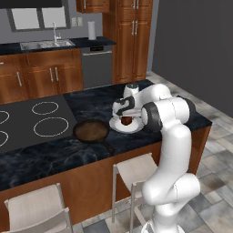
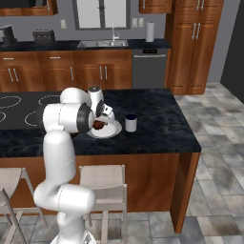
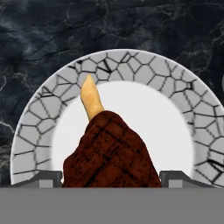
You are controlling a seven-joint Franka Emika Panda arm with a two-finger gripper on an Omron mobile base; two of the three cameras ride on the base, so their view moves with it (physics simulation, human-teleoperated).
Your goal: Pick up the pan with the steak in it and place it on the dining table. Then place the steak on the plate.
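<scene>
The jaws clamp the lumpy reddish-brown steak (image 3: pixel 111 153) over the white crackle-rimmed plate (image 3: pixel 175 83); the left base view adds the empty dark round pan (image 1: pixel 91 130) beside it.

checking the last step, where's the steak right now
The steak sits between the hand's fingers right over the white plate on the dining table, with the pan just left of the plate in the left base view.
</scene>
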